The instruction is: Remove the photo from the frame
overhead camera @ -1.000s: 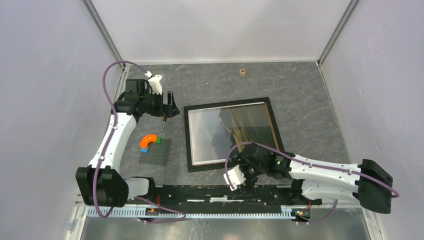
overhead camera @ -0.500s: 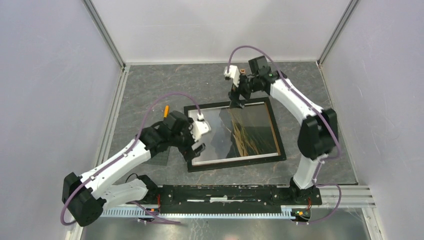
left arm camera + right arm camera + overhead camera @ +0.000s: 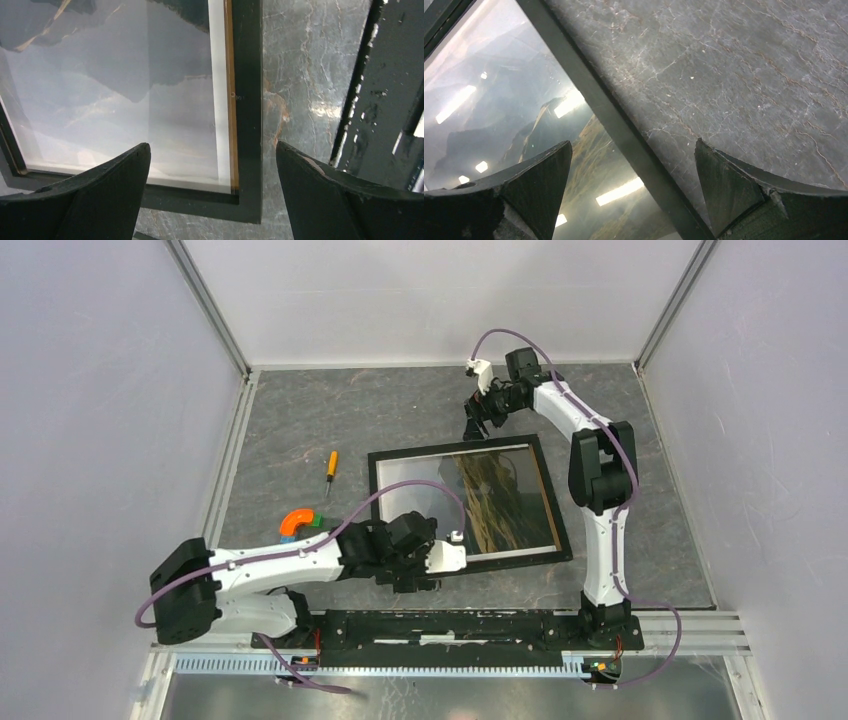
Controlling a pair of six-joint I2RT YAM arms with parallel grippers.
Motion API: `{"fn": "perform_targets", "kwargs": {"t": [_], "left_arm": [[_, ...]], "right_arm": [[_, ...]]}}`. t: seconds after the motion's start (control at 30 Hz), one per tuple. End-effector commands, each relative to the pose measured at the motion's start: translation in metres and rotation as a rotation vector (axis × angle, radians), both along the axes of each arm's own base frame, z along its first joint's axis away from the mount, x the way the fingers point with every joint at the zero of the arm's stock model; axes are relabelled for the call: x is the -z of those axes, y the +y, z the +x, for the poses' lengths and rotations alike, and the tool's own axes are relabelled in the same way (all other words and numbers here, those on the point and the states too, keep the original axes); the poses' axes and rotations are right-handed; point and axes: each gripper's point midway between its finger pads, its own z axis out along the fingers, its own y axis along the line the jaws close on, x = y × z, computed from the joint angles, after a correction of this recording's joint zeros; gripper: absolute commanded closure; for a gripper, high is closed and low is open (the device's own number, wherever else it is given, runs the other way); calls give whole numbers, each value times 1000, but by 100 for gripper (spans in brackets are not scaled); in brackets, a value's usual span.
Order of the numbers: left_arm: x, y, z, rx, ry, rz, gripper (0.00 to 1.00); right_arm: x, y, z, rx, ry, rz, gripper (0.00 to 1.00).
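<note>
Glass-fronted, one frame (image 3: pixel 450 447) lies flat, seemingly holding one photo (image 3: pixel 495 500)

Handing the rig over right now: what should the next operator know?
Left gripper: open, over the frame's near edge, holding nothing.
Right gripper: open, over its far edge, holding nothing.
The frame lies flat, face up, on the table; the photo is inside it.
Done: nothing visible yet.
Left: get at the back, probably by flipping the frame, then pull the photo out.
</note>
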Motion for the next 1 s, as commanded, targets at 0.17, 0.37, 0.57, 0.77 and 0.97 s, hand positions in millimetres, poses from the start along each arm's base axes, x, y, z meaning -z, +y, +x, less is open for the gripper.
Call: {"fn": "perform_targets", "kwargs": {"t": [0.17, 0.37, 0.57, 0.77, 0.97], "left_arm": [[18, -30, 16, 43, -107, 35, 0], [40, -18, 16, 22, -100, 98, 0], [48, -2, 25, -30, -144, 131, 0], [47, 17, 51, -111, -146, 144, 0], [47, 39, 83, -164, -159, 156, 0]], "right_arm": [[36, -16, 9, 80, 120, 82, 2], [70, -30, -9, 92, 216, 38, 2], [90, -44, -40, 73, 320, 9, 2], [95, -64, -68, 83, 423, 35, 3], [103, -85, -117, 76, 529, 27, 4]]}}
